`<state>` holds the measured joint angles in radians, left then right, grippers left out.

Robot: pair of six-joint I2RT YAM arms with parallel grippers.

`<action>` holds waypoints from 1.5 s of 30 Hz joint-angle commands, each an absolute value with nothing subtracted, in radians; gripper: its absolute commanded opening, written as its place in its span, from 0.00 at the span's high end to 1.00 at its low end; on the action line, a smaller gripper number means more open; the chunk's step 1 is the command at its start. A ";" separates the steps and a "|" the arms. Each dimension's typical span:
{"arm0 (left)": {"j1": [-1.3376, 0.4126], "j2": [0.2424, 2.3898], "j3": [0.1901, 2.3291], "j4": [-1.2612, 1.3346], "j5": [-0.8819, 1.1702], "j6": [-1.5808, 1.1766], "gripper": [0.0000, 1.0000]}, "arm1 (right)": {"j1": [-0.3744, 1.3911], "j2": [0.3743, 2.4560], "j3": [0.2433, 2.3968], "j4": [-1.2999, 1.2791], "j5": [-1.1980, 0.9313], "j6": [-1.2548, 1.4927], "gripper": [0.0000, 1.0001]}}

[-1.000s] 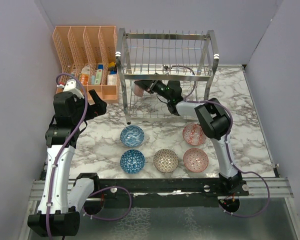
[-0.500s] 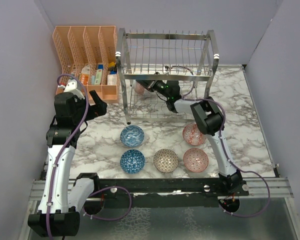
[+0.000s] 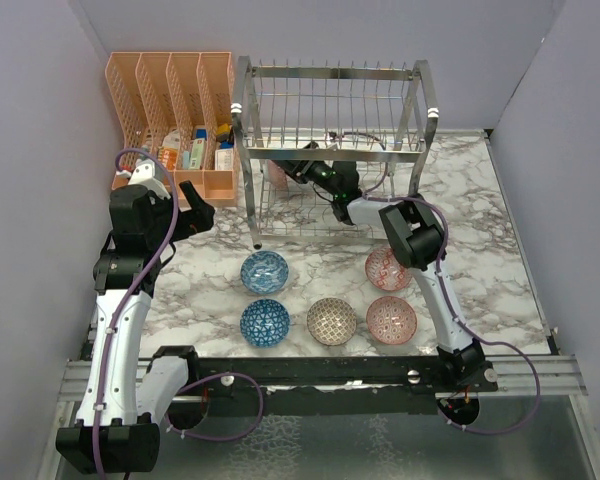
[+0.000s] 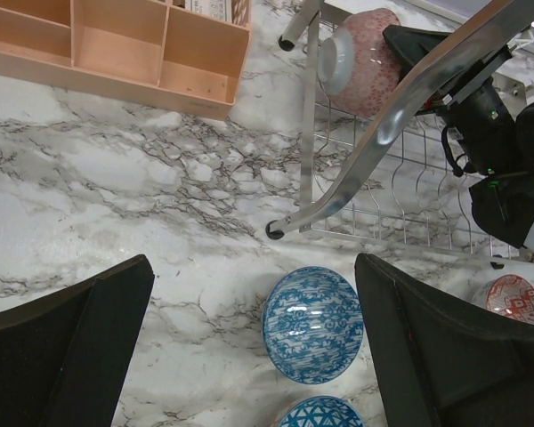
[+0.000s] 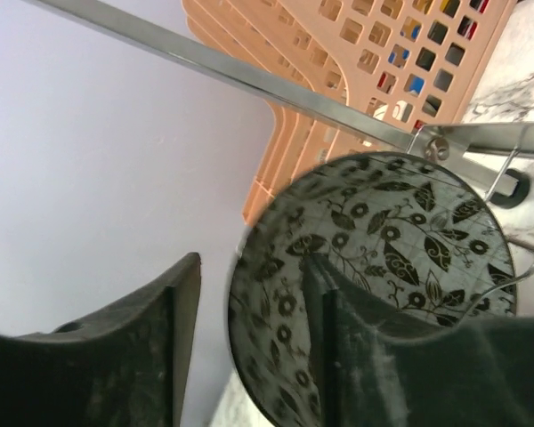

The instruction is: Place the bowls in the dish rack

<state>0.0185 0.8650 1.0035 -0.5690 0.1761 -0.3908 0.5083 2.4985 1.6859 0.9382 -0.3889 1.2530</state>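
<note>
- We count six bowls in all: five sit open side up on the marble table (image 3: 500, 200), and one is in the dish rack (image 3: 330, 70).
- Two are blue, the rear blue bowl (image 3: 265, 270) just behind the front blue bowl (image 3: 265, 322). One is the brown-beige bowl (image 3: 332, 321). Two are pink-red, the rear pink-red bowl (image 3: 388, 267) and the front pink-red bowl (image 3: 391, 318).
- The racked bowl (image 4: 363, 60) stands on edge at the left end of the lower tier, its white foot turned toward the one orange organizer (image 3: 170, 90).
- It is speckled pink outside; inside we see dark leaves and flowers on white.
- There is one rack: two tiers of shiny wire, thin tines, white post caps.
- The right claw (image 5: 251, 267) straddles that bowl's rim, fingers apart, with a gap showing between the outer finger and the rim.
- The left claw (image 4: 254, 267) hovers over the table near the blue bowls, fingers spread wide with nothing between them.
</note>
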 commanded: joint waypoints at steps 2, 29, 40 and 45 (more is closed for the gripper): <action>0.022 0.859 0.996 -0.549 0.198 -0.381 0.01 | 0.502 2.483 1.697 0.953 -0.395 1.230 0.41; 0.021 0.887 0.973 -0.549 0.176 -0.378 0.01 | 0.506 2.106 1.171 1.020 -0.386 1.111 0.33; 0.021 0.894 0.947 -0.537 0.176 -0.390 0.01 | 0.608 1.918 0.958 0.981 -0.559 1.037 0.34; 0.022 0.883 0.938 -0.540 0.173 -0.391 0.01 | 0.656 1.843 0.934 0.816 -0.723 0.926 0.34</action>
<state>0.0185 0.8955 0.9497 -0.5598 0.1753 -0.3901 0.6224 1.9244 0.9596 0.9474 -0.5426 1.0489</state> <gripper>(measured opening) 0.993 0.663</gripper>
